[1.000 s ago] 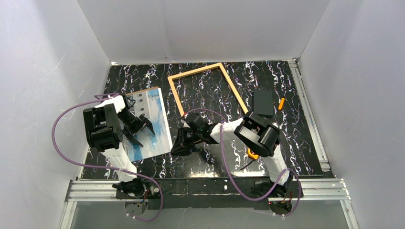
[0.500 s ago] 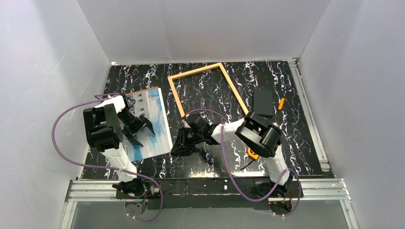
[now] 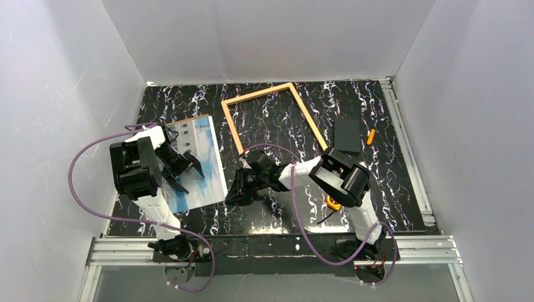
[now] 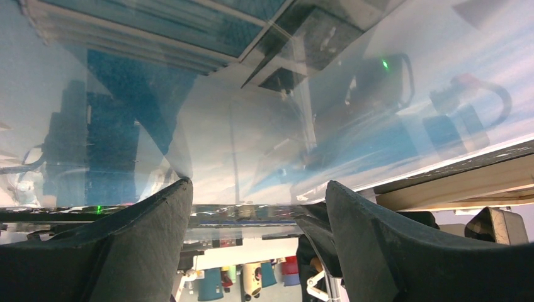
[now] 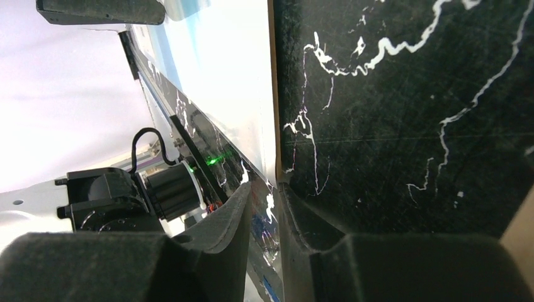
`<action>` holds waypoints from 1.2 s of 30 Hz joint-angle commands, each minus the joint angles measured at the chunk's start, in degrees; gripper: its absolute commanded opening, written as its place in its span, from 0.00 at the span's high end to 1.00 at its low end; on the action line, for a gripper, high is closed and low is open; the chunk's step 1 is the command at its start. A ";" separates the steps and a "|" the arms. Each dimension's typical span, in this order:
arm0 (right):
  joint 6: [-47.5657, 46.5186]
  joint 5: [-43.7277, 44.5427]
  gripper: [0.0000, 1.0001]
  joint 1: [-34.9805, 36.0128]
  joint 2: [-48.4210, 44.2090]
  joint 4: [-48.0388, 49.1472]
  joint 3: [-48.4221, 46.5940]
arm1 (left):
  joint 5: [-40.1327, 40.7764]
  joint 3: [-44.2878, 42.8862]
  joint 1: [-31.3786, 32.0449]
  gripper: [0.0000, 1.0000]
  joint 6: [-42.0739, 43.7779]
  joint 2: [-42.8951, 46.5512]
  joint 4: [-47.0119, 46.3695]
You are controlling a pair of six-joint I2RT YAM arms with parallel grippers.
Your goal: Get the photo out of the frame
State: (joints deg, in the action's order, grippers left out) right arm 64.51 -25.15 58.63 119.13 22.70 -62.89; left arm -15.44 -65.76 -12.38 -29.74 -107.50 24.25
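Observation:
The photo [image 3: 208,165], a sky print on brown board, lies on the left of the black marbled table, apart from the frame. The frame [image 3: 261,93], thin light-orange strips, lies empty at the back middle. My left gripper [image 3: 193,179] is open just above the photo, its fingers spread over the glossy face [image 4: 252,126]. My right gripper [image 3: 235,193] is at the photo's near right corner. In the right wrist view its jaws [image 5: 263,182] stand nearly together on the photo's edge [image 5: 220,75].
A small black rectangle [image 3: 347,135] and a short orange piece [image 3: 371,136] lie at the right of the table. An orange ring-like item [image 3: 332,202] sits by the right arm. White walls close in on three sides.
The right arm has shifted very slightly; the photo, the frame and the left arm have not moved.

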 commanded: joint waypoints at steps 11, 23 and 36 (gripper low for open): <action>-1.07 -0.70 0.78 -0.74 -1.18 5.08 -1.75 | 0.23 -0.02 -0.27 0.23 0.52 -1.22 6.51; 0.33 -2.37 0.83 -2.59 2.27 6.75 -3.96 | 0.06 0.01 -0.21 0.23 0.50 -1.22 6.45; 2.82 -4.99 0.89 -3.71 5.58 11.30 -5.71 | -0.16 -0.15 -0.20 0.23 0.51 -0.96 6.49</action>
State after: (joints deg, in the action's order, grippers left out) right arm 66.00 -28.56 55.55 123.59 28.60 -66.28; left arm -15.46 -65.76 -12.38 -29.65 -107.50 24.25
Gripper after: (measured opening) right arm 0.153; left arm 0.766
